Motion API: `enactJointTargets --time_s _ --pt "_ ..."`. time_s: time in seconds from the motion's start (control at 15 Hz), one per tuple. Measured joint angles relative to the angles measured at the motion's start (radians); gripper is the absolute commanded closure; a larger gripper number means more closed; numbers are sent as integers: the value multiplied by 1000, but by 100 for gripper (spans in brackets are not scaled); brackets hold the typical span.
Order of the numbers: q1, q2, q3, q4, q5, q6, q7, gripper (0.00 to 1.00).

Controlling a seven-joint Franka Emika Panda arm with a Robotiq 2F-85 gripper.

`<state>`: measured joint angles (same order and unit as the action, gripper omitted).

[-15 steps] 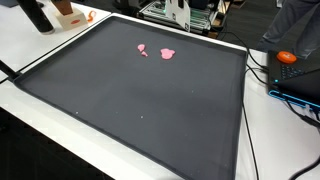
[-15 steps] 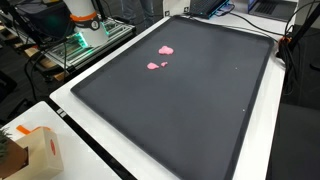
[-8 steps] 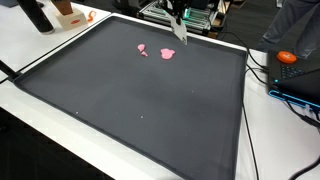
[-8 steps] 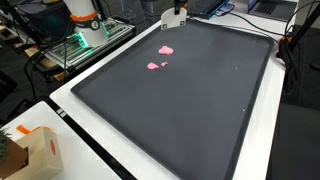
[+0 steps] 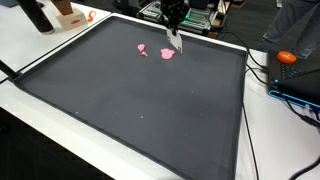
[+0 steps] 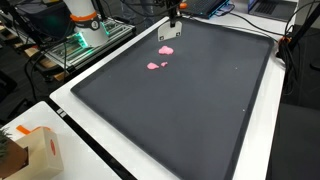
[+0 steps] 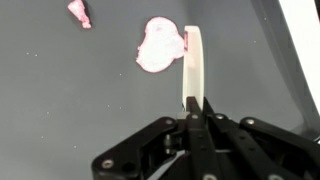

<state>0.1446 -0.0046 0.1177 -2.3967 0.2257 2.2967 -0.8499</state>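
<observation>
My gripper (image 7: 197, 106) is shut on a flat white scraper-like piece (image 7: 192, 62) that sticks out forward from the jaws. In the wrist view its far end lies right beside a larger pink blob (image 7: 158, 46); a smaller pink bit (image 7: 78, 12) sits further left. Both exterior views show the gripper (image 5: 173, 26) (image 6: 172, 19) coming down from above at the far end of a black mat (image 5: 150, 110) (image 6: 200, 100). The white piece (image 5: 174, 40) (image 6: 168, 32) hangs beside the larger blob (image 5: 167, 54) (image 6: 166, 49). I cannot tell whether it touches the mat.
The mat has a dark border on a white table. An orange object (image 5: 287, 58) and cables lie by one edge. A cardboard box (image 6: 30, 150) stands at a near corner. A metal rack (image 6: 85, 40) and a dark bottle (image 5: 36, 15) stand beyond the mat.
The gripper with the white piece came into view from above and dropped toward the larger pink blob. The pink bits have not moved.
</observation>
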Motion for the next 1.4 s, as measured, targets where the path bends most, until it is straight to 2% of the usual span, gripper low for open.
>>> enactJointTargets --time_s 0.33,0.8,1.4 --pt "-17 2 -3 -58 1 75 -55 99" --pt "-35 30 -7 -93 -15 149 -63 99" --pt "-45 52 -9 -95 -79 158 -59 99"
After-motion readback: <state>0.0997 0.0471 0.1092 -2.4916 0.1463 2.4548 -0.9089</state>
